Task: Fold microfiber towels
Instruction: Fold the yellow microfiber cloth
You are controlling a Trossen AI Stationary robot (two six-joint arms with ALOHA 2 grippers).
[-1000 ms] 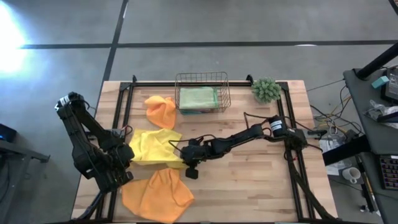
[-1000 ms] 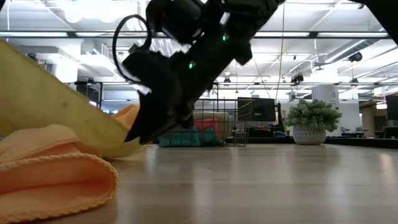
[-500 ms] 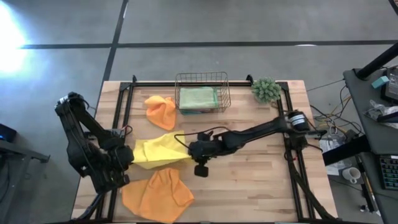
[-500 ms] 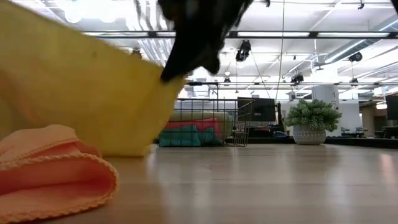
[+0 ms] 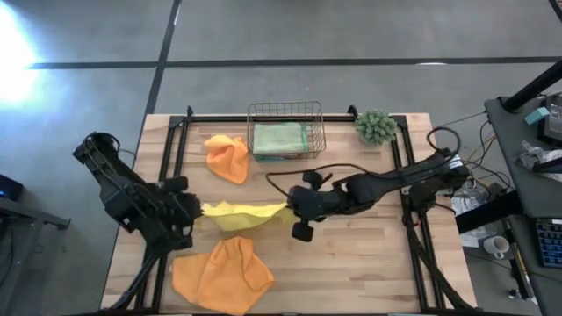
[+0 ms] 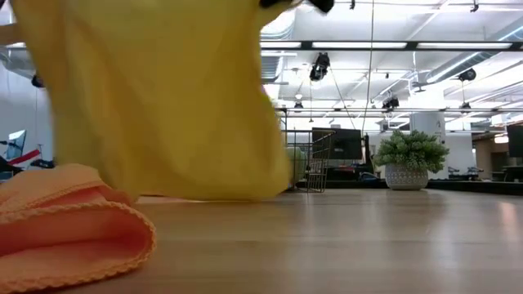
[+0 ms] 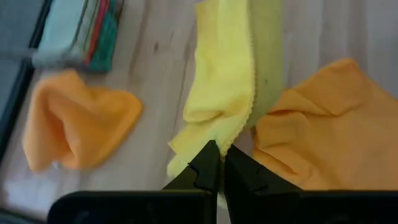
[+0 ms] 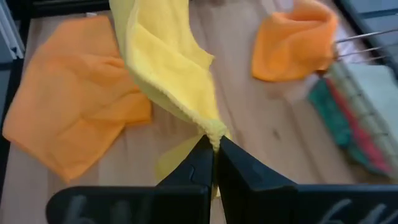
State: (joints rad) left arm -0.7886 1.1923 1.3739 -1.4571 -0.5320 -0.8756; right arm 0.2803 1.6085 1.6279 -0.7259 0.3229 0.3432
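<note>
A yellow microfiber towel [image 5: 244,214] hangs as a sheet between my two grippers above the table's left middle; in the low view it [image 6: 155,98] fills the upper left. My left gripper [image 5: 195,211] is shut on its left end and my right gripper [image 5: 292,212] is shut on its right end. One orange towel [image 5: 226,156] lies crumpled beside the wire basket [image 5: 284,112]. Another orange towel [image 5: 219,276] lies rumpled at the near left. Whether the yellow towel's lower edge [image 6: 204,194] touches the table, I cannot tell. My left gripper pinches a bunched bit of the yellow towel's edge [image 7: 214,138] between its two shut fingers, slanting down. The towel runs away from the fingers toward the other gripper and hangs below. My right gripper pinches the towel's corner [image 8: 213,129] at its fingertips, slanting down from the table's right. The cloth rises from the fingers toward my left gripper and droops between the two.
The wire basket at the far middle holds folded towels, green [image 5: 279,139] on top. A small green spiky plant [image 5: 376,127] stands at the far right. Bare wood [image 5: 360,263] lies at the near right. Black frame rails [image 5: 413,228] run along both sides.
Both grippers have risen. My right gripper has gone up and toward the table's right edge, keeping its hold. My left gripper has rolled at the wrist. The yellow towel, which sloped from my raised left gripper down to the table, is drawn up and hangs stretched between them.
</note>
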